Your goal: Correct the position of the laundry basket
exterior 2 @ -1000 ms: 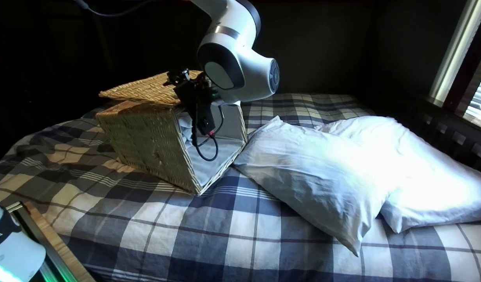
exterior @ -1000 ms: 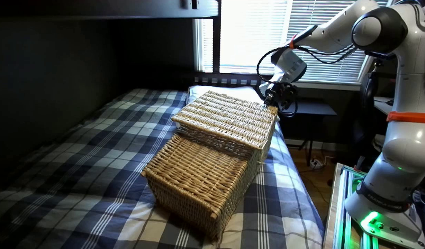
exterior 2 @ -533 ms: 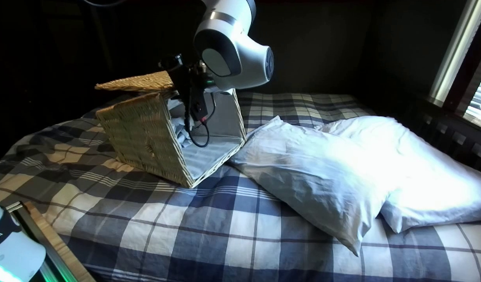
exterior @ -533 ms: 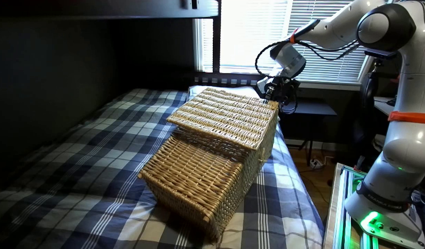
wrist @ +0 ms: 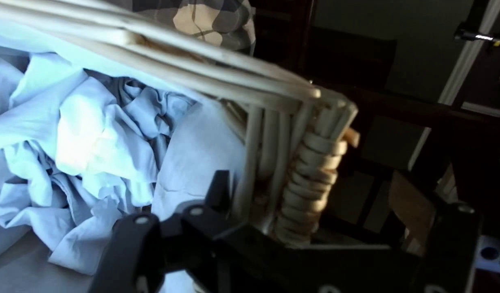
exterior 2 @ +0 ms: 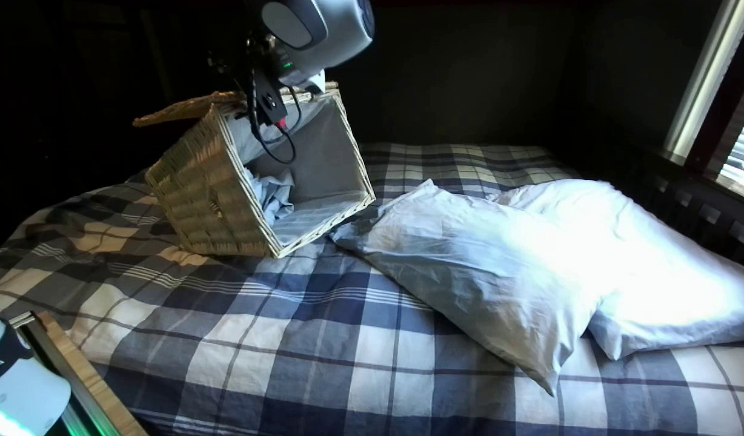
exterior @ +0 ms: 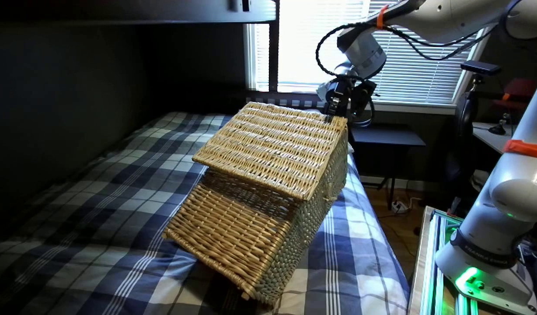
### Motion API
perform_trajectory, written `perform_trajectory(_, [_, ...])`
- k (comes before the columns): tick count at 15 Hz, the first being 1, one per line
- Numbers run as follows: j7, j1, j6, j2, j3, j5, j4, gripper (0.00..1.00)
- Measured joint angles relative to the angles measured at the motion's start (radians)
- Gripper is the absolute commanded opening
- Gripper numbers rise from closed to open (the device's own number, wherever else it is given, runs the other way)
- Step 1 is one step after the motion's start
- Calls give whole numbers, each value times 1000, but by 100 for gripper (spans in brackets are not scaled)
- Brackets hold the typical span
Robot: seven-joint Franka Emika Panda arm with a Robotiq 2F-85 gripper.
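Tan rectangular wicker laundry basket (exterior 2: 205,194) kinda tipped on blue-and-white plaid bedding (exterior 2: 323,339), black jaws open at its rim (wrist: 311,175).

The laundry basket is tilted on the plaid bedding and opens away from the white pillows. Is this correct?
Not quite: the laundry basket is tilted on the plaid bedding, but it opens toward the white pillows, as an exterior view shows.

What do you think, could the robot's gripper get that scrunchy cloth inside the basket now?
Probably not straight away: the gripper is at the upper edge of the laundry basket, so it would likely have to move off first. The basket is open, though, and the crumpled cloth shows uncovered inside.
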Motion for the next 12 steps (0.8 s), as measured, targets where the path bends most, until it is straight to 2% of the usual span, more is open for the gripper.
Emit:
perform_trajectory(3, [99,62,132,-122,66,-28,-41,100])
perform_trajectory(7, [210,145,236,-258,171,-55,-76,100])
perform_trajectory(12, [309,262,362,-355,301,-61,-88,100])
